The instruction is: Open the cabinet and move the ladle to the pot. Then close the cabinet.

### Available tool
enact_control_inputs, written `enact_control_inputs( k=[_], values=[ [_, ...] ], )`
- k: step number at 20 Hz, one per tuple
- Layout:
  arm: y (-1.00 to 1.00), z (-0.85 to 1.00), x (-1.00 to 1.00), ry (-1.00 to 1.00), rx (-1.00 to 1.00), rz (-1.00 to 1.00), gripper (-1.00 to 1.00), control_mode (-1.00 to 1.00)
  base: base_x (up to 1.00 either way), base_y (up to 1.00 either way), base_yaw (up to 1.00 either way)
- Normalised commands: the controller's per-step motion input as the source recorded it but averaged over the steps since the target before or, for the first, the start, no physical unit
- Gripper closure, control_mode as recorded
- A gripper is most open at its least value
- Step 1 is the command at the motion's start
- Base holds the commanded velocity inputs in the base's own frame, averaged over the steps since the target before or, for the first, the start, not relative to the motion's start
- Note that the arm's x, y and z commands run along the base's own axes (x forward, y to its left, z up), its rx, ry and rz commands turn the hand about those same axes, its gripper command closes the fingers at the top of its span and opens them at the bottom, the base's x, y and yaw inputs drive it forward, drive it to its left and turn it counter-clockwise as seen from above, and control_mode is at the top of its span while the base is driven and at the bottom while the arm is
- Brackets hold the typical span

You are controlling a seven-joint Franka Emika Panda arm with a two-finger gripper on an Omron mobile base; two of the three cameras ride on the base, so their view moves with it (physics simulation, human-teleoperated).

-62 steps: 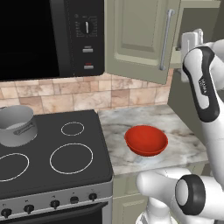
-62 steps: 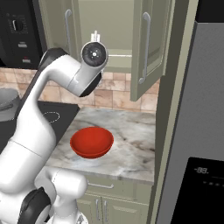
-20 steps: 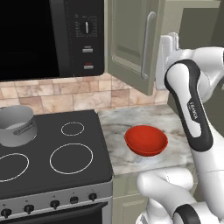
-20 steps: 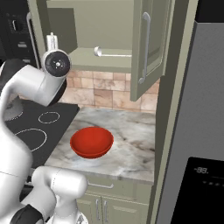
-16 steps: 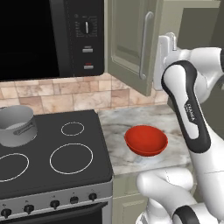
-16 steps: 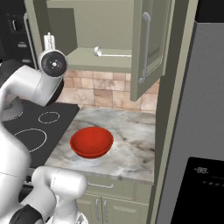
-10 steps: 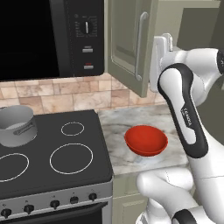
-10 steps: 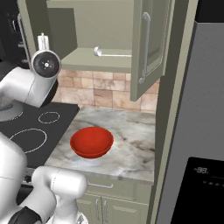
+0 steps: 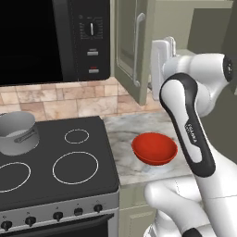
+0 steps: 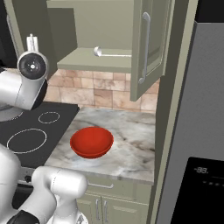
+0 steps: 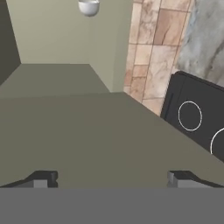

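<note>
hand view: gripper [image 11: 111, 179] spread wide, empty, facing the inner side of the cabinet's left door.

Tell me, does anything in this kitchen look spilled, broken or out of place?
Nothing looks spilled or broken. The cabinet has both doors swung open, with the ladle lying on its shelf. The pot sits upright on the stove, the red bowl on the counter.

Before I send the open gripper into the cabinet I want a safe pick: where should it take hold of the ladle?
Grip the ladle on its thin straight handle, coming in from the cabinet's open front. It lies flat on the shelf, bowl at the left end, handle running right, so the gripper should straddle the handle across its width.
</note>
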Motion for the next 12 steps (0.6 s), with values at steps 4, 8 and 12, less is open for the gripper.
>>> enact_control_inputs(
  k=[4,8,12],
  values=[
    [0.24,0.00,-0.13,0.00,0.00,0.00,-1.00,-1.00,0.00,0.00,0.00],
    [0.18,0.00,-0.11,0.00,0.00,0.00,-1.00,-1.00,0.00,0.00,0.00],
    [0.16,0.00,-0.03,0.00,0.00,0.00,-1.00,-1.00,0.00,0.00,0.00]
  ],
)
